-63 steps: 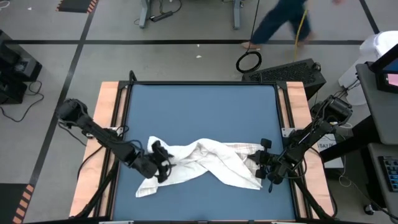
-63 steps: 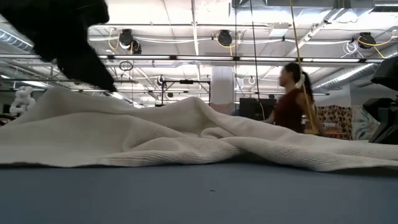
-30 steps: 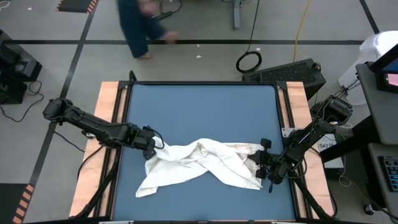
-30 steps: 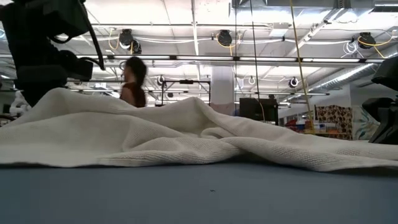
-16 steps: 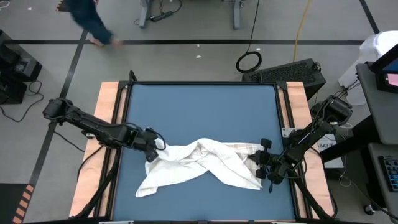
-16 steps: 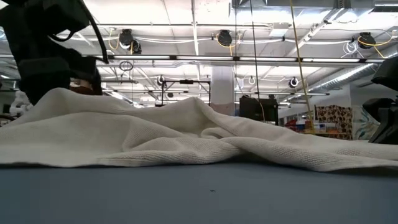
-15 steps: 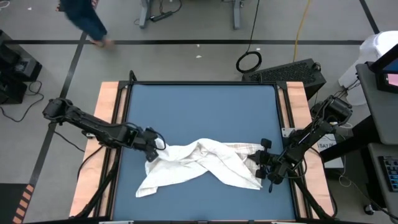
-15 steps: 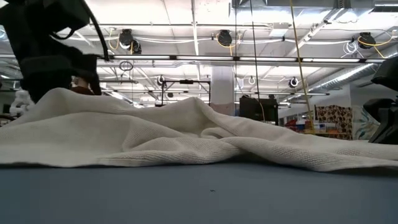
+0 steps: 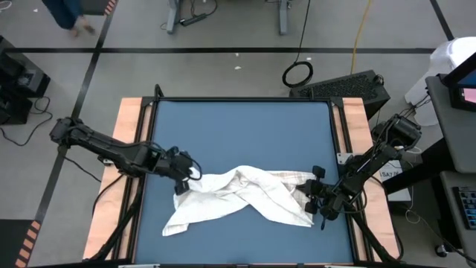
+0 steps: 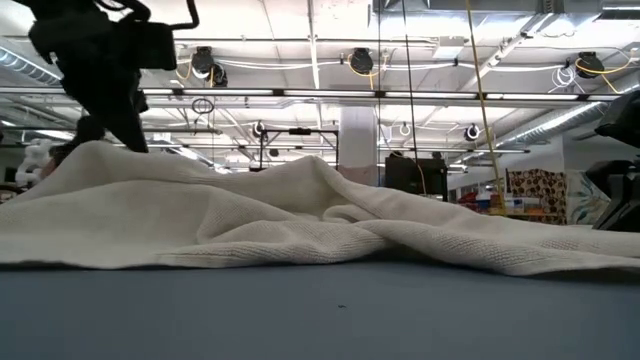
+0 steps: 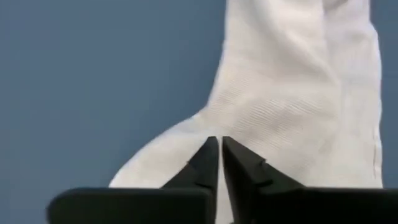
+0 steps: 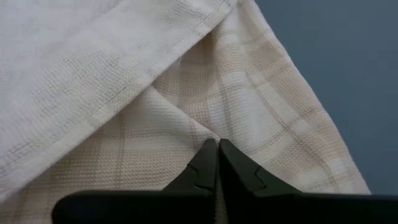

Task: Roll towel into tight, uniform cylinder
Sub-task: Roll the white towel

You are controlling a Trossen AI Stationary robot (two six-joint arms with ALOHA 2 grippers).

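Observation:
The white towel [image 9: 245, 197] lies crumpled across the near half of the blue mat [image 9: 238, 126], its folds heaped in the low view [image 10: 300, 220]. My left gripper [image 9: 187, 177] is shut at the towel's far left corner, slanting down toward it [image 11: 219, 149]. My right gripper [image 9: 312, 197] is shut on the towel's right end, where faint checked lines show [image 12: 217, 149]. My left gripper is at the towel's far left corner [image 11: 199, 127], slanting down from the table's left side. The towel lies on the mat. Whether the fingers hold any cloth, one layer or several, I cannot tell. My right gripper pinches the checked cloth at the towel's right end [image 12: 214, 134] between its two fingers, slanting down from the table's right side. Wrinkles run together at the fingertips. A hemmed edge [image 12: 149, 74] lies folded over just beyond, and the cloth rests on the mat.
The far half of the mat is bare blue. Wooden strips [image 9: 130, 149] run along the table's left and right sides. A black box [image 9: 342, 85] stands beyond the far right corner, and a person [image 9: 67, 11] is on the floor far off at the back left.
My left gripper has risen a little and rolled about its own axis while staying at the towel's far left corner. The towel keeps its shape and place. The person behind the table has walked toward the left.

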